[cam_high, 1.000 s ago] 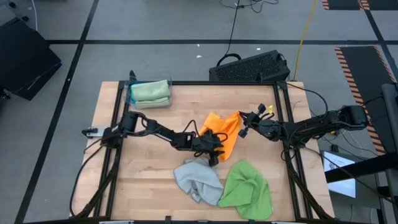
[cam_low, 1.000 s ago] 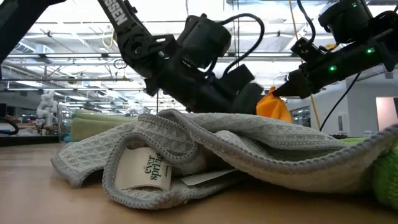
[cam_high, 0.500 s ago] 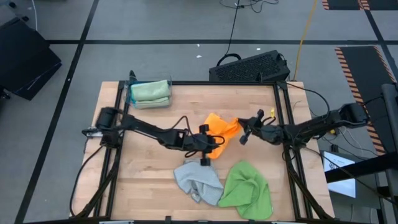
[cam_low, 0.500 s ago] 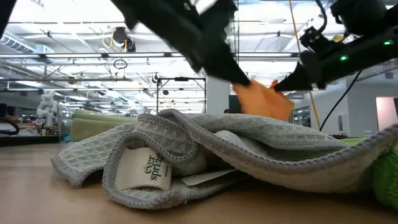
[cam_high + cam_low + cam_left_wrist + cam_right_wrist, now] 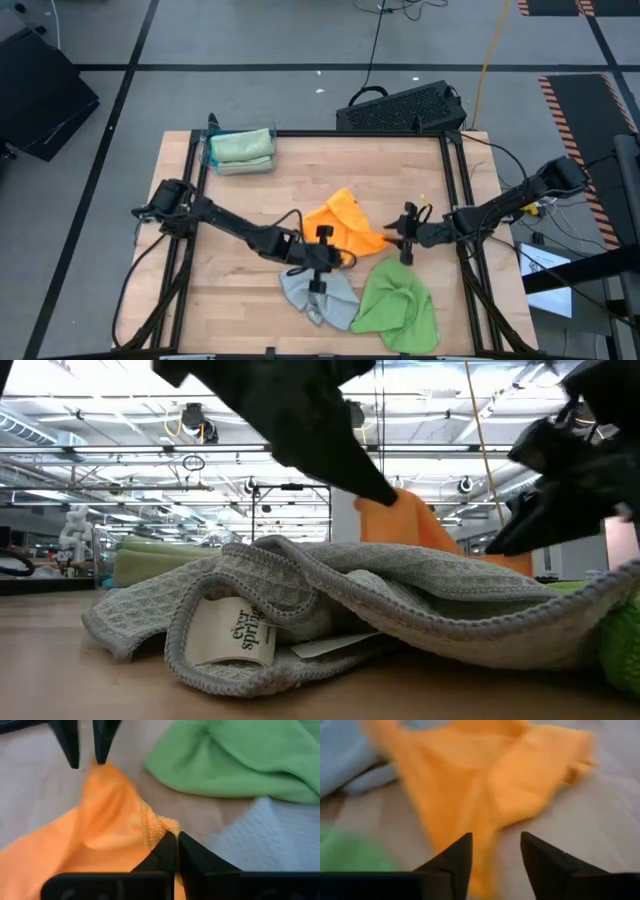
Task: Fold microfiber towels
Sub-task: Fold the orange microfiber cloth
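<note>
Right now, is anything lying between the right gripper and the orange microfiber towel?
Nothing visible. The right gripper is open at the edge of the orange microfiber towel, with some of the cloth between its fingers. The left gripper pinches another edge, off to the side.

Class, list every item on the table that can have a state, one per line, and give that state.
Orange microfiber towel: spread loosely, one edge pinched.
Light grey waffle towel: crumpled, unfolded.
Bright green towel: crumpled, unfolded.
Pale sage green towels: folded, stacked at the table's far left corner.
Left gripper: jaws shut on the orange towel.
Right gripper: jaws open, holding nothing.
</note>
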Motion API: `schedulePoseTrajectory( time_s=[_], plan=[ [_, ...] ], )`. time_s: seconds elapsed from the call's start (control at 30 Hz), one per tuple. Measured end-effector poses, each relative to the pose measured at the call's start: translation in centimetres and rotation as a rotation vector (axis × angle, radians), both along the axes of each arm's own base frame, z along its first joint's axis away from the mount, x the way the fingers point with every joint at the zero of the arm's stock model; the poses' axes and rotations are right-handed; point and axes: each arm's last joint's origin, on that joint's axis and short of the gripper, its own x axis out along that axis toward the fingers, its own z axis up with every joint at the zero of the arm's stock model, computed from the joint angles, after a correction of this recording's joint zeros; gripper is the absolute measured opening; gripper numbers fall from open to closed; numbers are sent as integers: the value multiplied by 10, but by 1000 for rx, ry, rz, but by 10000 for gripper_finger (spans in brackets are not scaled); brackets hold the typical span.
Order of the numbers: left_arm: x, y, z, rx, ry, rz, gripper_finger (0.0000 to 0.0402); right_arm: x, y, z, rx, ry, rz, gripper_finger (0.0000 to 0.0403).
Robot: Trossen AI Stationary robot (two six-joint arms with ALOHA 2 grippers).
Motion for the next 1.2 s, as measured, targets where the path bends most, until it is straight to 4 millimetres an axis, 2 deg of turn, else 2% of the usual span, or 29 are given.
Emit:
schedulePoseTrajectory(
  time_s=[0.1,0.23,0.4,0.53,0.67,1.03,1.2],
  plan=[
    [-6,-12,-3,11,38,-27,14,-3,9,0,-79,25,183,194],
    [-11,-21,-1,56,29,-22,5,-6,19,1,-226,15,314,217],
    [-13,-26,0,94,20,-14,14,-13,34,3,-483,-17,490,223],
    [-13,-23,-1,98,28,-1,6,-17,45,5,-556,-63,646,211],
    [-11,-19,0,85,25,19,9,-19,45,3,-613,-36,692,195],
    [-11,-19,0,67,24,36,11,-12,36,-16,-968,141,799,153],
    [-11,-19,-1,67,25,36,7,-9,33,-21,-1097,195,766,127]
  ],
)
